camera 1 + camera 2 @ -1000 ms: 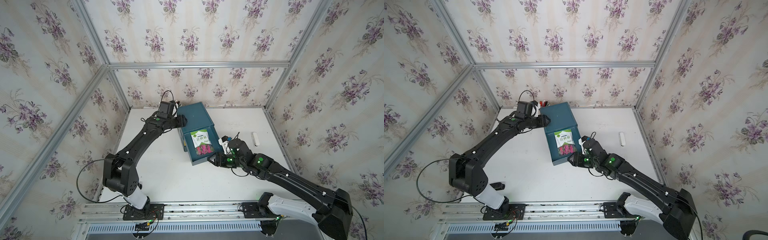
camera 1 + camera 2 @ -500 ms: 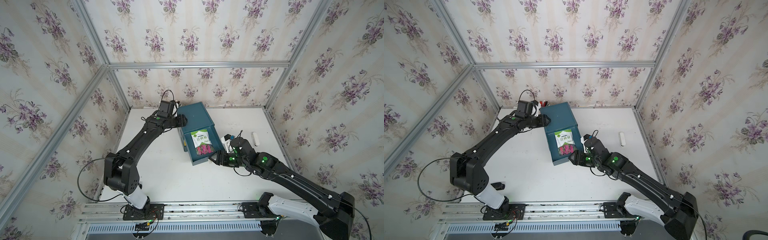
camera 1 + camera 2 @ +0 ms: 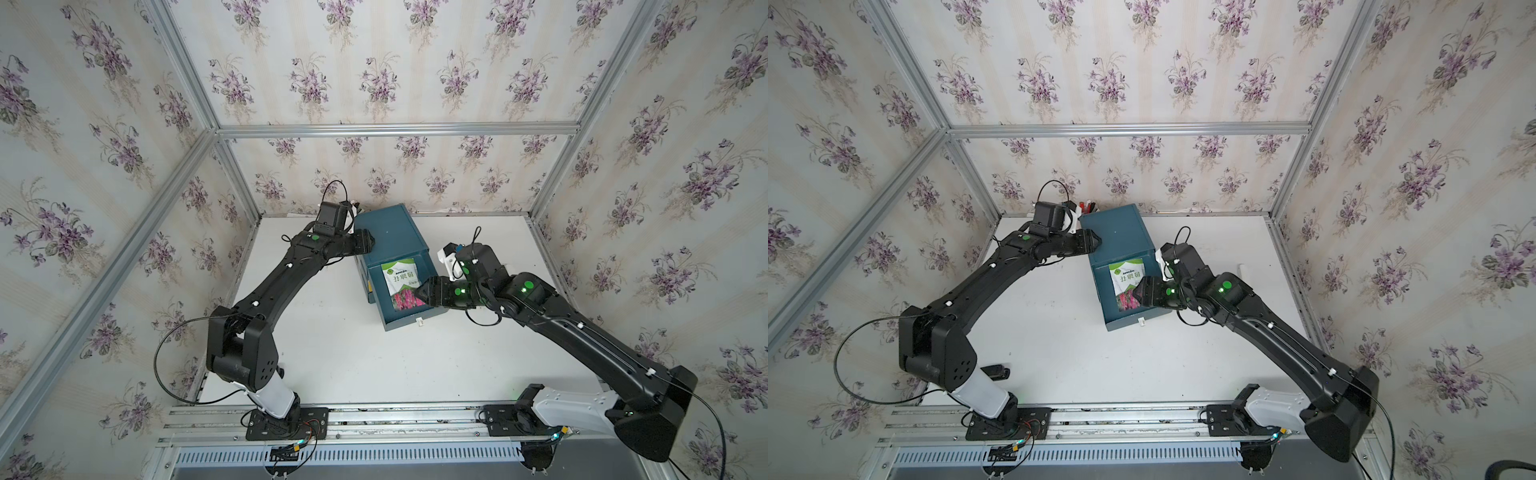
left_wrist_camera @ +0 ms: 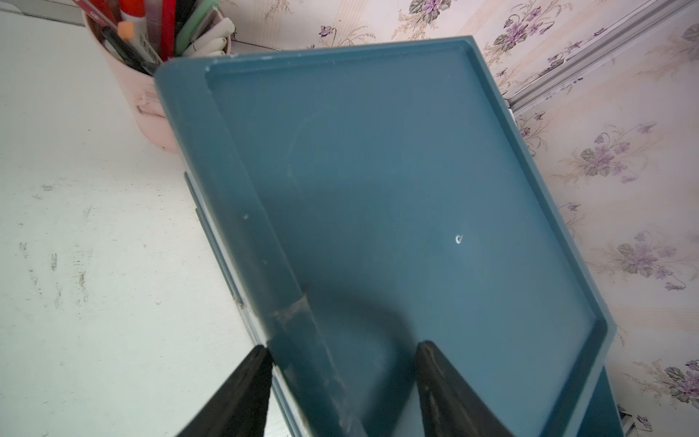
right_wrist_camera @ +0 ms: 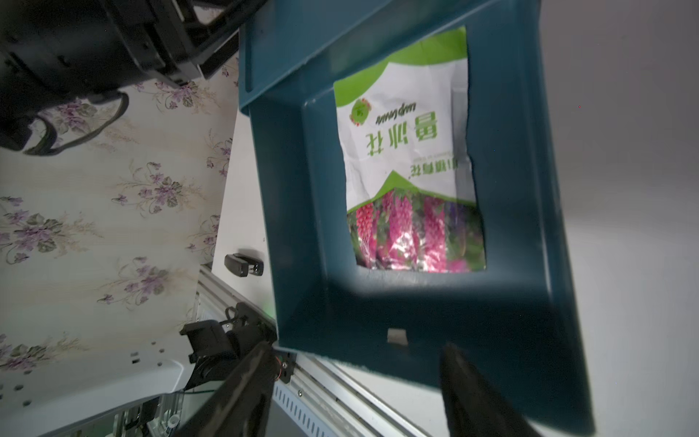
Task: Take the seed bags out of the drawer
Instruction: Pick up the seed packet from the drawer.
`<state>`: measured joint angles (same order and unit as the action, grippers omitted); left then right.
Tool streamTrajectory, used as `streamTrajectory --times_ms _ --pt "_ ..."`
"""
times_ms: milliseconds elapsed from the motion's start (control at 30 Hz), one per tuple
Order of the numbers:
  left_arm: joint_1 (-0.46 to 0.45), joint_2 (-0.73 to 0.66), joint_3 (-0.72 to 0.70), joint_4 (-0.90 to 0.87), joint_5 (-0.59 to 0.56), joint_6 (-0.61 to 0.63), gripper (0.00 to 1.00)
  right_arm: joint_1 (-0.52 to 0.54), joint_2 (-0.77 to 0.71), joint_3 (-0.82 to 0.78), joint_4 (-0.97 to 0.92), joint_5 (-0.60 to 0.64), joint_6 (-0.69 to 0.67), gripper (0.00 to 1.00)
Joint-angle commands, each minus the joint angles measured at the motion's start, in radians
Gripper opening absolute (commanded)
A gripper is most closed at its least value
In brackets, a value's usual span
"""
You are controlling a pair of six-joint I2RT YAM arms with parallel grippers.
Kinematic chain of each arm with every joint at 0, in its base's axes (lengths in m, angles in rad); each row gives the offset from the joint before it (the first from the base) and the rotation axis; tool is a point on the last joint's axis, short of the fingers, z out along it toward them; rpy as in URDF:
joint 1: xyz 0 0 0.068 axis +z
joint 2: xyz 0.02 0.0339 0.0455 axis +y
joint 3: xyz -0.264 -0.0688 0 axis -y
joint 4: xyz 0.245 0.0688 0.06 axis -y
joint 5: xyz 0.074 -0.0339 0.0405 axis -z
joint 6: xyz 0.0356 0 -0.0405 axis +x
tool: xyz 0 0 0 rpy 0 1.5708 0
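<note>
The teal drawer (image 3: pixel 405 322) (image 3: pixel 1129 322) stands pulled out of its cabinet (image 3: pixel 390 232) in both top views. One of the seed bags (image 3: pixel 400 280) (image 3: pixel 1126 277) (image 5: pixel 408 170) lies flat inside, with a white and green top and pink flowers below. My right gripper (image 3: pixel 420 291) (image 3: pixel 1137 293) (image 5: pixel 353 355) hovers open and empty over the drawer's right side, its tips above the bag's edge. My left gripper (image 3: pixel 368 245) (image 4: pixel 342 348) stands open astride the raised left rim of the cabinet's top (image 4: pixel 378 189), one finger outside and one on top.
A pink cup of pens (image 4: pixel 140 94) (image 3: pixel 1086 205) stands behind the cabinet in the back left corner. A small white object (image 3: pixel 1241 270) lies on the table's right side. A black stapler-like thing (image 3: pixel 994 371) (image 5: pixel 242 263) sits by the left arm's base.
My right gripper has moved from the drawer's front right corner back and over the drawer, toward the seed bag. The left arm and the cabinet have stayed still.
</note>
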<state>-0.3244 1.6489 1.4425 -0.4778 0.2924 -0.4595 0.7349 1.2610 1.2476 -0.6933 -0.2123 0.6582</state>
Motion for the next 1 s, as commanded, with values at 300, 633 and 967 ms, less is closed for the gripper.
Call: streamTrajectory --times_ms 300,633,967 --pt "-0.003 -0.032 -0.02 -0.183 0.06 0.018 0.62 -0.074 0.223 0.159 -0.022 0.012 -0.169 0.71" --pt "-0.005 -0.032 -0.022 -0.214 0.06 0.028 0.61 -0.072 0.287 0.205 -0.052 0.029 -0.194 0.7" --pt "-0.004 -0.02 -0.011 -0.219 0.06 0.033 0.6 -0.033 0.36 0.261 -0.079 0.117 -0.231 0.69"
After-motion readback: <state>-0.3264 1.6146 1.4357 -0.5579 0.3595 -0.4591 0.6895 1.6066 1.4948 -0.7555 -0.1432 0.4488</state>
